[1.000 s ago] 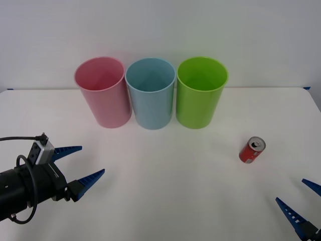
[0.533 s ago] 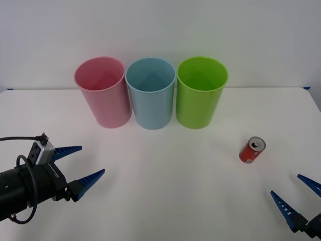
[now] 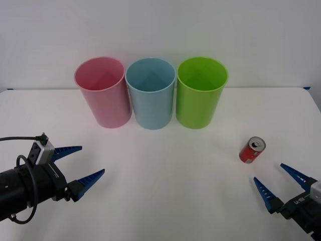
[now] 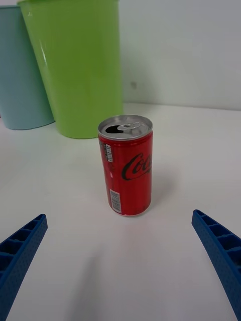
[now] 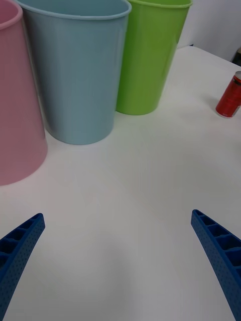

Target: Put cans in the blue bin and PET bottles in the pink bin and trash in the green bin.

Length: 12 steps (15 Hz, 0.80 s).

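Note:
A small red can (image 3: pixel 252 149) with a silver top stands upright on the white table at the right; it also shows ahead of the fingers as the can (image 4: pixel 126 164) and far off as the can (image 5: pixel 229 95). My right gripper (image 3: pixel 277 183) is open just short of it, nothing between its fingers. At the back stand the pink bin (image 3: pixel 103 91), the blue bin (image 3: pixel 150 93) and the green bin (image 3: pixel 201 92) in a row. My left gripper (image 3: pixel 80 163) rests open at the near left, facing the bins. No PET bottles or trash are in view.
The white table (image 3: pixel 165 165) stretches wide between the bins and both grippers. A pale wall rises right behind the bins. The table's far edge runs just past them.
My right gripper has come in from the lower right corner, moving up and left toward the can. The left arm and the can have stayed put.

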Available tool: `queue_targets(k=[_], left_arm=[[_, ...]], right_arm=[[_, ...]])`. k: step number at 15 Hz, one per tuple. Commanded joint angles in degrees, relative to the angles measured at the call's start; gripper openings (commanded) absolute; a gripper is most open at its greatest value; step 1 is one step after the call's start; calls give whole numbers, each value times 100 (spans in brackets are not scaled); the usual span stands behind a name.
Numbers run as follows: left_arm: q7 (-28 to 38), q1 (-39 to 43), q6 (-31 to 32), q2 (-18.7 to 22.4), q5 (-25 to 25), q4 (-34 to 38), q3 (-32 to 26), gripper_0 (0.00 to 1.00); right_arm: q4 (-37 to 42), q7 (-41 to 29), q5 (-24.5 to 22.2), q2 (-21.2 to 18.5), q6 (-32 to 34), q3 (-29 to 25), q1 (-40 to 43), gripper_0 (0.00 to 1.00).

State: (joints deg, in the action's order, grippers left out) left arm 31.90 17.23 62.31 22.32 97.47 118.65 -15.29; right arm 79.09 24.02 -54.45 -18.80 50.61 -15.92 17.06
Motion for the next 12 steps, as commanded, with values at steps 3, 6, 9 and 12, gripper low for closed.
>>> queue_targets(k=[3,6,9,12], left_arm=[[0,0,0,0,0,0,0,100],[0,0,0,0,0,0,0,100],[0,0,0,0,0,0,0,100],[0,0,0,0,0,0,0,100]], right_arm=[[1,24,-154,281,-535,124,-317,100],[1,24,-145,325,-886,335,-440,100],[1,6,-136,351,-1106,458,-546,100],[1,6,-22,351,-1370,616,-669,100]])
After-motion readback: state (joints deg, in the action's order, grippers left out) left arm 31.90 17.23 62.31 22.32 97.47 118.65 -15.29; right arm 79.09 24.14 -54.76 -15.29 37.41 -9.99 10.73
